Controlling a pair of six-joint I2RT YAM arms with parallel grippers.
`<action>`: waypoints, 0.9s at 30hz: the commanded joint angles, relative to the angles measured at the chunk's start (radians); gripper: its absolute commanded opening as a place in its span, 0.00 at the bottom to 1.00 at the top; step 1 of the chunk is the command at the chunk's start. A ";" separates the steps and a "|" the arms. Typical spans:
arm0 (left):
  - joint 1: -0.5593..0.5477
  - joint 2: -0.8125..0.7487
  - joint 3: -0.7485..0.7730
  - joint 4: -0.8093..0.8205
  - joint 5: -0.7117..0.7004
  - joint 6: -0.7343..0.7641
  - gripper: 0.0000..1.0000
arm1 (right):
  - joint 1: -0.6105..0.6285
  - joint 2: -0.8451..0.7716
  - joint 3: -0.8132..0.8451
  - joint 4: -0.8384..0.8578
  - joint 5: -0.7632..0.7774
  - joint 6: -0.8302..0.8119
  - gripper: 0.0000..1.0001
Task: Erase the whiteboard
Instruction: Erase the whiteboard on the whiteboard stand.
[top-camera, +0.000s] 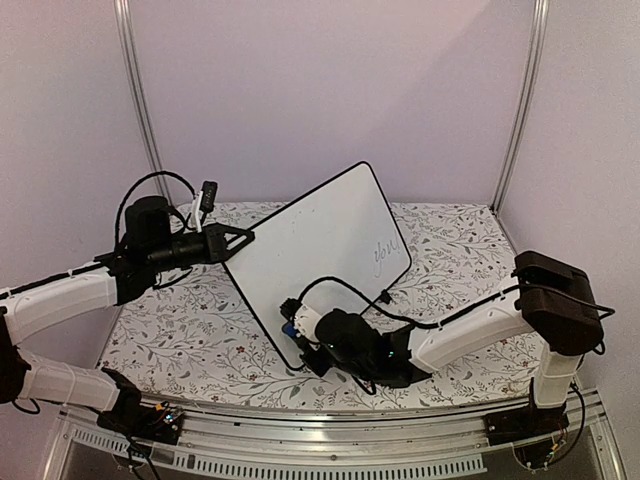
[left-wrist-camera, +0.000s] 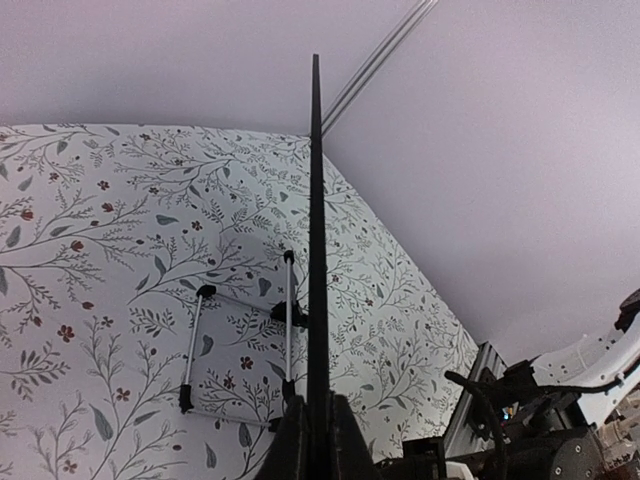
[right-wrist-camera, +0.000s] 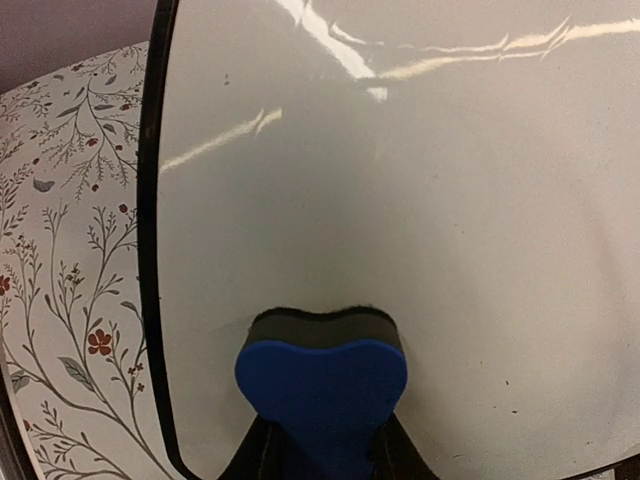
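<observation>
glossy white board (top-camera: 320, 250), black-framed, tilted, faint writing (top-camera: 383, 255) near its right edge. left gripper (top-camera: 238, 240) clamps its left edge; right gripper (top-camera: 292, 322) clamps a blue eraser (right-wrist-camera: 322, 385) against it.

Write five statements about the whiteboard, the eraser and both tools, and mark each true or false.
1. The left tool grips the whiteboard by its edge. True.
2. The right tool is empty. False: it is shut on a blue eraser.
3. The whiteboard lies flat. False: it is held up at a tilt.
4. There is handwriting near the board's right edge. True.
5. The eraser sits on the handwriting. False: it is pressed at the board's near corner, apart from it.
</observation>
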 joint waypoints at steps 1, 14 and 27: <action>-0.031 -0.007 0.022 0.022 0.079 0.015 0.00 | 0.010 0.035 0.022 -0.016 -0.034 -0.008 0.00; -0.029 -0.002 0.022 0.024 0.080 0.014 0.00 | -0.019 -0.039 -0.099 -0.020 0.013 0.007 0.00; -0.030 0.004 0.022 0.020 0.074 0.018 0.00 | -0.286 -0.242 -0.132 -0.111 -0.094 0.017 0.00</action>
